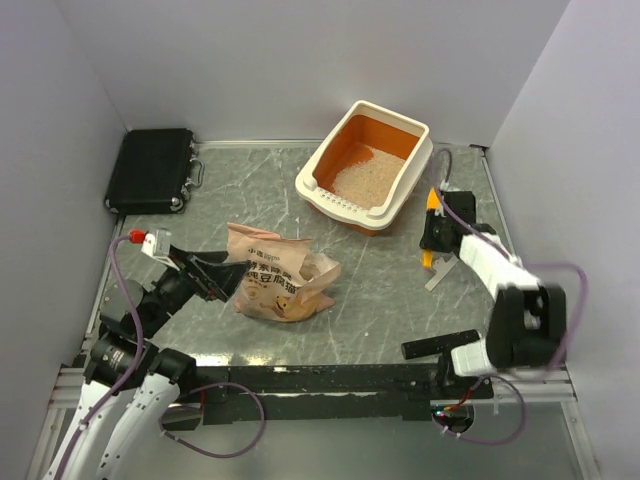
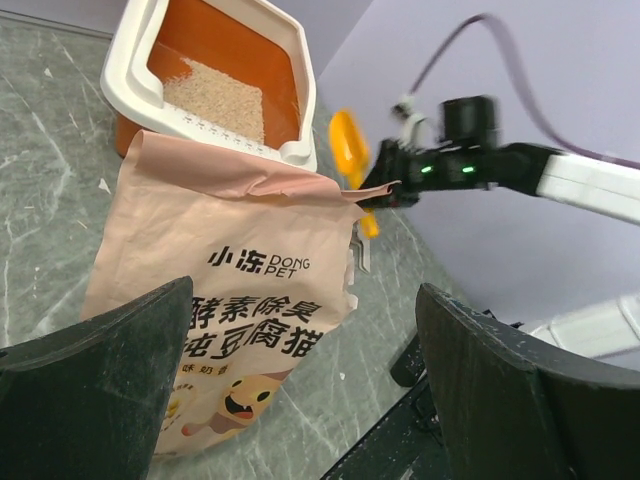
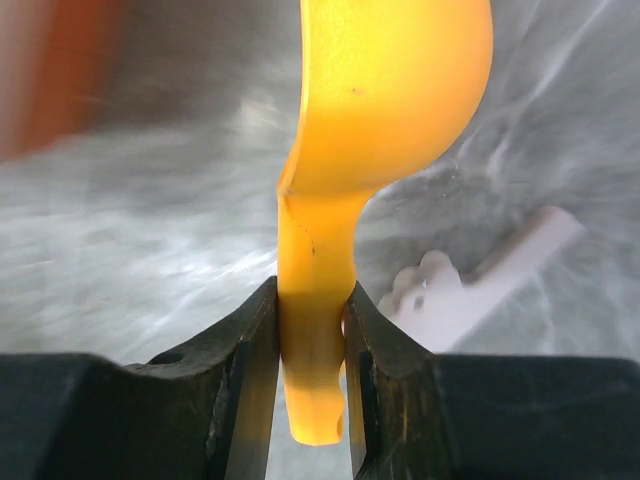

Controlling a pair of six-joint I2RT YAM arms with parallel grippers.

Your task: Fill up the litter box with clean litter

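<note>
A cream-white plastic litter box [image 1: 343,204] with a glossy orange interior and a slotted rim at its near end sits angled on the grey, marble-veined desk [image 1: 400,300], toward the far side. Clean litter [image 1: 366,172], fine, pale beige and sandy, covers part of its floor and is heaped toward the slotted end. Just right of the box, the right pincer [image 3: 312,350] is clamped on the narrow handle of a smooth yellow-orange plastic scoop [image 3: 385,90], its 2 dark fingers pressed against either side of the handle while the rounded bowl points away from the wrist. A small white plastic piece [image 3: 480,280] lies on the desk beside the scoop. In front of the box and to its left, a crumpled peach-pink bag [image 1: 278,275] stands slumped with its torn mouth open. It is printed with "DONG PET", rows of bold Chinese characters and a smiling cartoon face. The left pincer [image 1: 218,274] stands wide apart above the bag's left edge, gripping nothing. Well left of the box, a black hard-shell case [image 1: 150,168] with metal latches rests against the back wall.
</note>
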